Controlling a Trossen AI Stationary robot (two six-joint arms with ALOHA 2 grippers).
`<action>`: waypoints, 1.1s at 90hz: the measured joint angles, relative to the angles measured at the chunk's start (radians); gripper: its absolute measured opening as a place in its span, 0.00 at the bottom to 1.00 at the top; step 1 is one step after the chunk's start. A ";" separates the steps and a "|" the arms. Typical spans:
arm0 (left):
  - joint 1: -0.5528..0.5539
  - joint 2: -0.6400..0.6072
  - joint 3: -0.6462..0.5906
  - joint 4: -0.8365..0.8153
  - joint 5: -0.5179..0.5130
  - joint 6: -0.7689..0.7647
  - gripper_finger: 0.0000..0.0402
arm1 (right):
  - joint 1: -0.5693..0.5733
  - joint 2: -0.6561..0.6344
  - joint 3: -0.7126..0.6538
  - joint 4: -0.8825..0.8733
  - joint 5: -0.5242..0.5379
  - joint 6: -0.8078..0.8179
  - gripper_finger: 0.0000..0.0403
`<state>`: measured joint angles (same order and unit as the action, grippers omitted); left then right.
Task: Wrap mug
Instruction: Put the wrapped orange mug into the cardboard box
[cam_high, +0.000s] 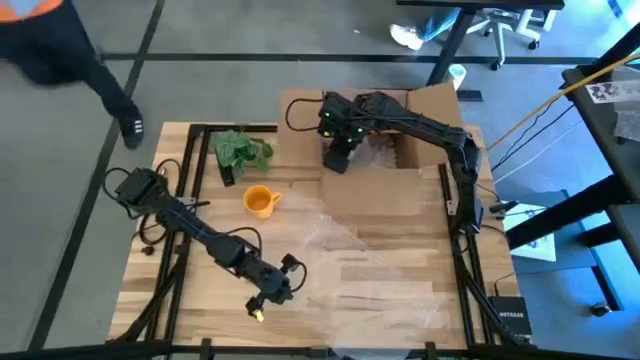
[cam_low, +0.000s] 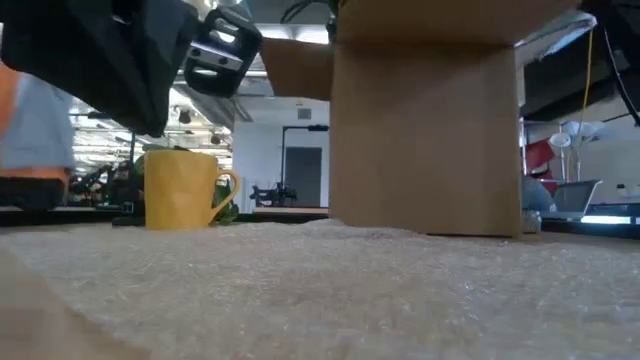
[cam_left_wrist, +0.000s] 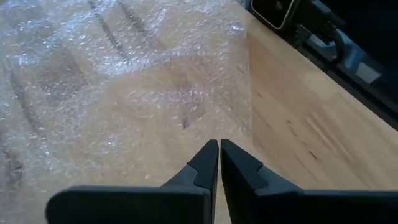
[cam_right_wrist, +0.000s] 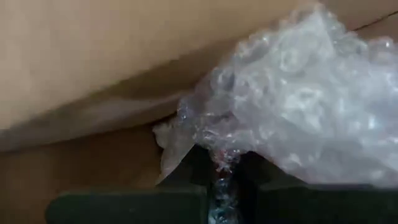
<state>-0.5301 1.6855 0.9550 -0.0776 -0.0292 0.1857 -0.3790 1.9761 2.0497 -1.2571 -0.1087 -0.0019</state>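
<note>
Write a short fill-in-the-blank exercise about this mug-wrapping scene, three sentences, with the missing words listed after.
1. The right gripper is shut on a piece of ____ inside the cardboard box.
2. The mug on the table is ____ in colour.
3. The left gripper, its fingers shut, hangs over a flat sheet of bubble wrap and holds ____.

Missing words: bubble wrap; yellow; nothing

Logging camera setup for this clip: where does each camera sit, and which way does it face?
High view: overhead, looking down on the table, both arms, the yellow mug.
Low view: table height, looking across the bubble wrap sheet at the mug and cardboard box; an arm overhead.
Left wrist view: left gripper shut over the sheet.
Right wrist view: right gripper pinching bubble wrap inside the box.
High and low share the mug.
</note>
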 joint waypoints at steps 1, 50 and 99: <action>0.000 0.000 0.000 0.000 0.000 0.000 0.00 | -0.002 0.000 -0.004 0.002 -0.004 0.001 0.02; 0.000 0.000 0.000 -0.017 0.000 -0.018 0.00 | -0.059 -0.016 -0.066 0.077 -0.066 0.014 0.02; 0.000 0.000 0.000 -0.015 0.000 -0.018 0.00 | -0.135 -0.041 -0.069 0.169 -0.140 0.024 0.02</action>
<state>-0.5301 1.6855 0.9550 -0.0929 -0.0292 0.1677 -0.5141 1.9354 1.9804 -1.0878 -0.2487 0.0219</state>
